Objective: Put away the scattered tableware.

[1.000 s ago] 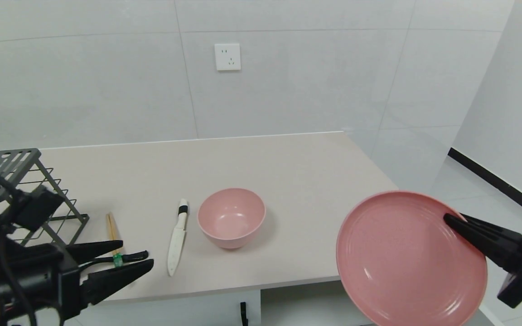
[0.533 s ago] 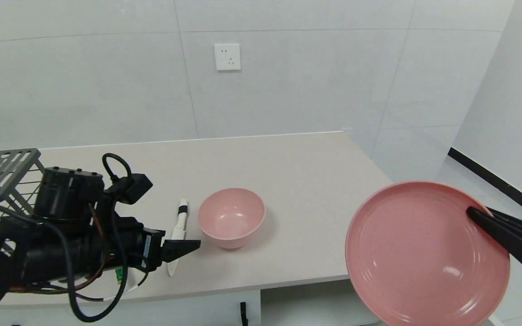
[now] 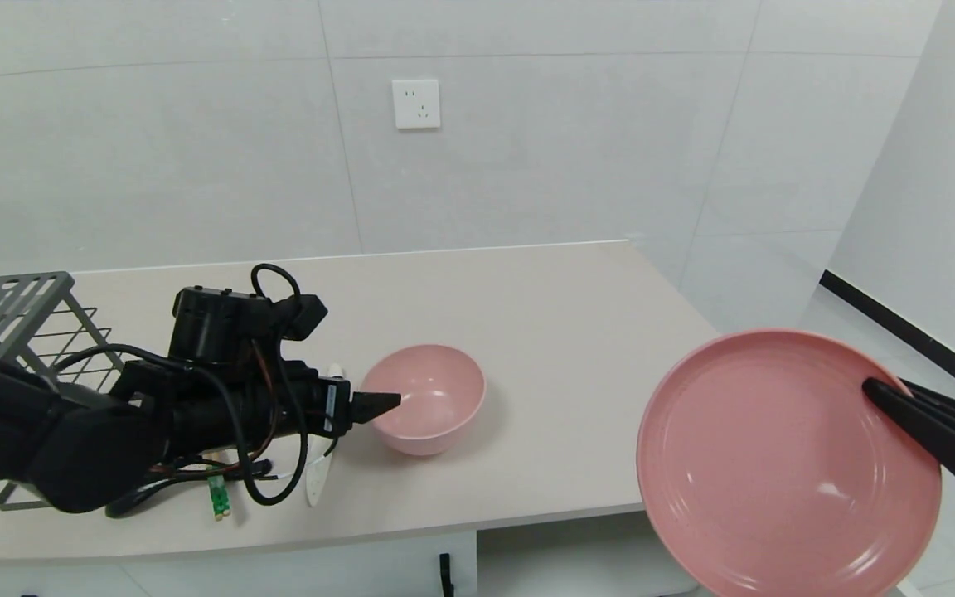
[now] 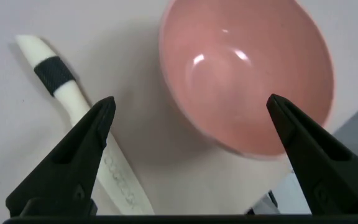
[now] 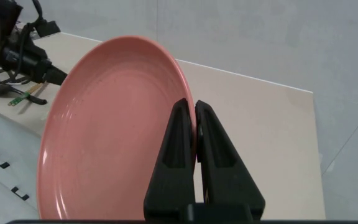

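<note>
next, the round pink plastic bowl (image 3: 424, 398) must be rim-gripped by the wide-spread left hand (image 4: 190, 104), while a flat pink plate (image 3: 776, 464) is clamped in the right hand (image 5: 193, 107).

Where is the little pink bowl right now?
In the head view, the pink bowl sits on the table, just right of the white knife, with the left gripper at its left rim.

Left gripper (image 4: 190, 102): jaws wide apart, arm stretched forward and low. Right gripper (image 5: 192, 107): jaws pinched on plate (image 3: 776, 464) rim.
</note>
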Available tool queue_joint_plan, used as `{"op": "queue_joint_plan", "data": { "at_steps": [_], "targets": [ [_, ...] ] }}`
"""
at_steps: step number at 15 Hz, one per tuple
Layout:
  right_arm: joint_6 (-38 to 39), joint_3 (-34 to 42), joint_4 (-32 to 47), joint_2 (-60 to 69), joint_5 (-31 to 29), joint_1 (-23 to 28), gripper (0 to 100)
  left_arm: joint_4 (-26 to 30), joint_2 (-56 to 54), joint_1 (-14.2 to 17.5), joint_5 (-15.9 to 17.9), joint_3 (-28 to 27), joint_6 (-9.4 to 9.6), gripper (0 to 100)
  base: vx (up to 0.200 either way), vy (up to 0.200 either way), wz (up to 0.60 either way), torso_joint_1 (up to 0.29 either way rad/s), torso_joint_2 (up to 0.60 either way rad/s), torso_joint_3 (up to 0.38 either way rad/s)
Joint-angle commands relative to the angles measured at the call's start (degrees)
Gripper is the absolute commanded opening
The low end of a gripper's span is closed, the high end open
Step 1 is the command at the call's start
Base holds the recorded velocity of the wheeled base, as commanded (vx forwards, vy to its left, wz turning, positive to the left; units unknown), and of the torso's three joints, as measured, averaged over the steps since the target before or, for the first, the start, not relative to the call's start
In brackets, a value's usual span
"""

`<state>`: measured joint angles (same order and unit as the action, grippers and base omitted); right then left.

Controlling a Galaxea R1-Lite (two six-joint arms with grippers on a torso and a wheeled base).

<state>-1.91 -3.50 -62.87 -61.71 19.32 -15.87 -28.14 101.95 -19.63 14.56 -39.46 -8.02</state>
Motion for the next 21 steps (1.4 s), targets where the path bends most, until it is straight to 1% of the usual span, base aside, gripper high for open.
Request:
{"op": "queue_joint_plan", "data": {
  "at_steps": [1,5,11,14,15,16,19,21],
  "targets": [
    [0.0,0.2,0.0,-0.2,0.0,0.0,0,-1.5,5.0,-0.1,-0.4,-1.9,-0.06,100,0.000,0.000,0.00,0.000,0.00,0.000],
    [0.0,0.2,0.0,-0.3,0.0,-0.2,0,-4.6,7.2,-0.1,-0.6,-2.2,-0.06,100,0.000,0.000,0.00,0.000,0.00,0.000],
    [-0.3,0.2,0.2,-0.7,0.0,0.0,0,-5.9,9.0,-0.6,-0.4,-2.6,-0.06,100,0.000,0.000,0.00,0.000,0.00,0.000],
    [-0.3,0.1,0.2,-0.6,0.0,0.0,0,-9.7,11.2,-0.8,-0.6,-2.4,0.02,100,0.000,0.000,0.00,0.000,0.00,0.000],
    [-0.3,0.1,0.2,-0.6,0.0,0.0,0,-9.8,11.2,-0.9,-0.7,-2.4,0.02,100,0.000,0.000,0.00,0.000,0.00,0.000],
    [-0.3,0.1,0.2,-0.6,0.0,0.0,0,-9.8,11.3,-1.6,-0.8,-1.9,0.02,0,0.000,0.000,0.00,0.000,0.00,0.000],
    [-0.3,0.1,0.2,-0.4,0.0,0.1,0,-10.0,10.2,-2.2,-0.9,-1.5,0.11,0,0.000,0.000,0.00,0.000,0.00,0.000],
    [-0.4,0.2,0.2,-0.4,0.0,0.5,0,-9.7,5.9,-1.9,-1.0,-1.4,0.11,0,0.000,0.000,0.00,0.000,0.00,0.000]
  ]
}}
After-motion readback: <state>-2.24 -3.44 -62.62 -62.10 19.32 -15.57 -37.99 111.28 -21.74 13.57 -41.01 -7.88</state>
